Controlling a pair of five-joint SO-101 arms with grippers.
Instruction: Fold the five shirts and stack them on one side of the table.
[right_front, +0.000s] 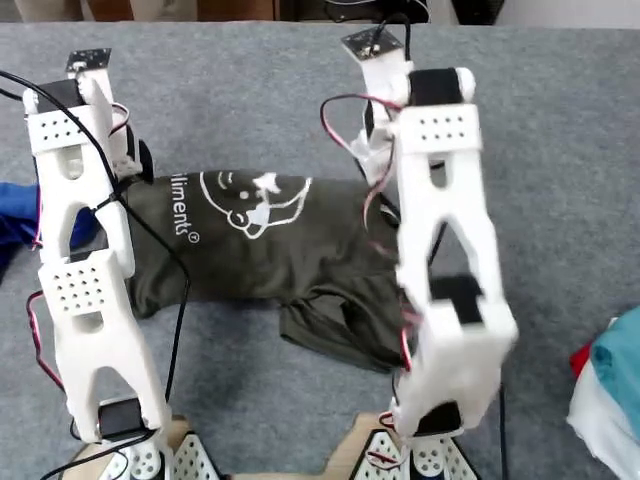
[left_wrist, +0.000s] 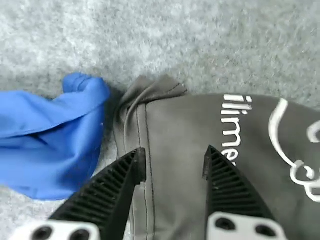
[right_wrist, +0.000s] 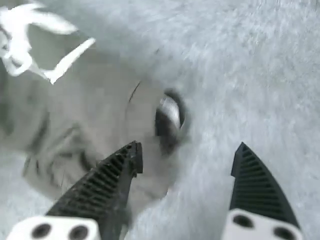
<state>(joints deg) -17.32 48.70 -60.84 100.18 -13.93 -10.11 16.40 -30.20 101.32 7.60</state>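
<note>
The left gripper hangs with its jaws partly spread and nothing between them, just above the dark shirt near its stitched side edge. The right gripper gapes wider, also empty, with one finger over the shirt's edge and the other over bare table.

The risk, as I judge it, is on the left: a blue shirt lies just beside the dark one, right outside the left gripper's finger, so a pinch set too far outward could drag both. The crumpled flap behind the right gripper could bunch further if the lift is uneven.

Ahead of both grippers the table lies open. A pile of other garments sits well off to the right gripper's outer side.
</note>
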